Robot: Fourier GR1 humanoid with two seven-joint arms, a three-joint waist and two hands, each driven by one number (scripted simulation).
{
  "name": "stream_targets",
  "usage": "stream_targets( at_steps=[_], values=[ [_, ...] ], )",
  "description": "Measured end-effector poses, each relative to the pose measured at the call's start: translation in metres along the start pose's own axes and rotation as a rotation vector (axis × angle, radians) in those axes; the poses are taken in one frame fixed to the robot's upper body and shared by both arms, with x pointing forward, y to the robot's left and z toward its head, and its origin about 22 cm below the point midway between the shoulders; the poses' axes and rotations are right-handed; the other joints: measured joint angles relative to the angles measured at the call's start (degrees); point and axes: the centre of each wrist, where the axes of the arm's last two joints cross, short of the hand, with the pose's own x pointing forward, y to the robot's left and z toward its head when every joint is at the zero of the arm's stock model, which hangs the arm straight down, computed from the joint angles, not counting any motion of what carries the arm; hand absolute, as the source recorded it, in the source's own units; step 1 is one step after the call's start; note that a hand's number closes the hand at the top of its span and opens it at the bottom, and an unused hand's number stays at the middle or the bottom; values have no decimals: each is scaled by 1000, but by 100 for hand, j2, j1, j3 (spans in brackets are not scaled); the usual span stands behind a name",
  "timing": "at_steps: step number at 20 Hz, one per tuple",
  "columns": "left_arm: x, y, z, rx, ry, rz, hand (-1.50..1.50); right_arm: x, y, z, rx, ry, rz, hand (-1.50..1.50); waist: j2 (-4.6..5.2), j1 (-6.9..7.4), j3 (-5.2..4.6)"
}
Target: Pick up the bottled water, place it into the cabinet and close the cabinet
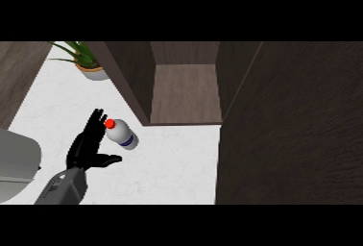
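The water bottle (123,133) is white with a red cap and a blue label. It stands upright on the white counter (170,168), cap pointing up, just in front of the open cabinet (186,91). My left hand (90,144) stands directly left of the bottle, fingers straight and thumb spread toward it. The fingertips (96,117) are beside the cap; whether they touch it I cannot tell. The cabinet's wooden floor is bare, and its open door (291,125) fills the view's right side. My right hand does not show.
A potted green plant (86,61) stands at the back left beside the cabinet's left wall (131,77). A grey rounded object (16,166) sits at the left edge next to my forearm.
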Motion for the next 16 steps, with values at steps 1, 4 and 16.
stream_targets(
  at_steps=[1, 4, 16],
  values=[
    [-3, -1, -1, -2, 0, 5, -150, 2, 2, -1, -1, -2, 4, -150, 0, 2, 1],
    [-11, -3, 0, -11, 0, 19, -150, 5, 4, -3, 3, -5, 3, -150, 4, -6, -1],
    [-22, -21, -10, -59, 36, 150, -150, 2, -9, -8, 14, -5, -15, -150, 19, -38, -5]
  ],
)
